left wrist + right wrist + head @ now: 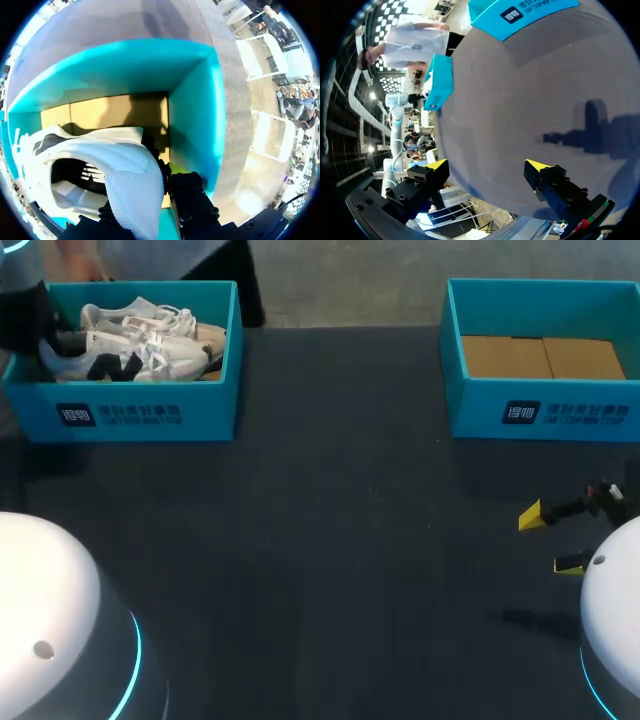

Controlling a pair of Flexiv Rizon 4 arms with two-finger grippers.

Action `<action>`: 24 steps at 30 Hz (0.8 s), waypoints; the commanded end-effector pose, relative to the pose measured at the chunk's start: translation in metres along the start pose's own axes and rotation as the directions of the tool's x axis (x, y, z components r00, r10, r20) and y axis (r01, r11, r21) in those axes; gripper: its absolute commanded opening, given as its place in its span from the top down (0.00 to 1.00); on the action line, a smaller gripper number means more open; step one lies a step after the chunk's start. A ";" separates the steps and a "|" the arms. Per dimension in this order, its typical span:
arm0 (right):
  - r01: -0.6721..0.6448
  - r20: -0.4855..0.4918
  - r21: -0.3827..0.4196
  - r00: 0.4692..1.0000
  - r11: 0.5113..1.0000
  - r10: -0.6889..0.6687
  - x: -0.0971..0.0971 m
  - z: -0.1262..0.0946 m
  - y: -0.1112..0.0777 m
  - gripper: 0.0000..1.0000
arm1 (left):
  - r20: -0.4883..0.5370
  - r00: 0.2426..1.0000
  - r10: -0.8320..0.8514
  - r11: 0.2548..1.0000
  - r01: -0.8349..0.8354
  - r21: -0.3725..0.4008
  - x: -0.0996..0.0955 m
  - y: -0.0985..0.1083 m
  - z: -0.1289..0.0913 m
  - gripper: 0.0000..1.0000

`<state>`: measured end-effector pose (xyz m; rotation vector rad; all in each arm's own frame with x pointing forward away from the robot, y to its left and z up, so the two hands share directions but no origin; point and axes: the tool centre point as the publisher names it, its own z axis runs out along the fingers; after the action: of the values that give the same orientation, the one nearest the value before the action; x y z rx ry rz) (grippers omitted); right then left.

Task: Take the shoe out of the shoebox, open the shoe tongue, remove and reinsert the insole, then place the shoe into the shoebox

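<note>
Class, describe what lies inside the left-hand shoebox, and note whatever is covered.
Inside the shoebox lie white shoes on a brown cardboard floor. The left end effector grips one at the heel. The floor beneath the shoes is covered.

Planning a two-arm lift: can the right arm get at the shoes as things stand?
Probably not easily. The right gripper hangs open over the right side of the table, far across from the left shoebox holding the shoes, and the left arm sits at that box.
</note>
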<state>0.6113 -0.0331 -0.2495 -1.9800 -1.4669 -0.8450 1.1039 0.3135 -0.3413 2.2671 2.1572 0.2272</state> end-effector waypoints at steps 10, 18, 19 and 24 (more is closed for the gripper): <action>-0.001 0.003 -0.003 1.000 1.000 0.001 0.000 0.000 -0.002 0.00 | 0.000 0.999 -0.038 0.999 0.038 -0.032 -0.008 -0.002 -0.050 1.00; -0.001 0.003 -0.003 1.000 1.000 0.001 0.000 0.000 -0.002 0.00 | -0.024 0.997 -0.070 0.997 0.069 -0.042 -0.007 -0.001 -0.081 1.00; -0.001 0.003 -0.003 1.000 1.000 0.001 0.000 0.000 -0.002 0.00 | -0.026 0.997 -0.075 0.996 0.074 -0.043 -0.007 -0.002 -0.086 1.00; -0.001 0.003 -0.003 1.000 1.000 0.001 0.000 0.000 -0.002 0.00 | -0.054 0.993 -0.106 0.994 0.104 -0.039 -0.007 -0.003 -0.103 1.00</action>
<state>0.6113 -0.0331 -0.2495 -1.9801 -1.4668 -0.8450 1.0979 0.3017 -0.2542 2.1453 2.2576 0.3091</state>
